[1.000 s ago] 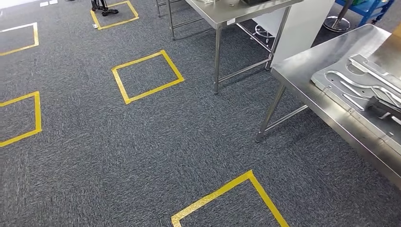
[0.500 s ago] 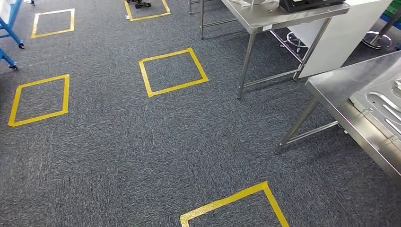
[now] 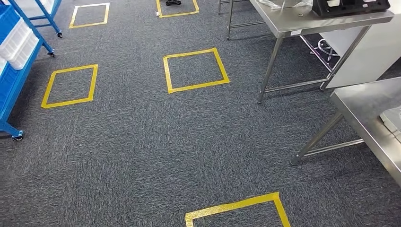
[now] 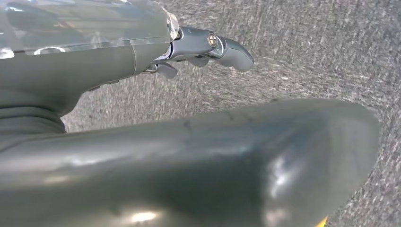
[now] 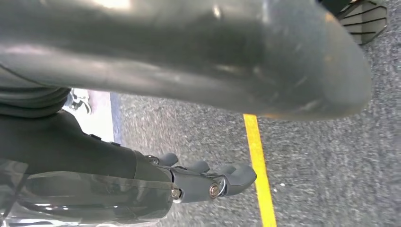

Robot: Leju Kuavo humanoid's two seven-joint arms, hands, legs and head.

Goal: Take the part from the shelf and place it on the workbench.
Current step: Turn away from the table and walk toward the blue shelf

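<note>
A blue wheeled shelf stands at far left, white bins on it. Yellow tape squares mark the grey carpet. The steel workbench sits right — the part's edge lies on it. Left hand and right hand hang empty, fingers loosely apart.
</note>
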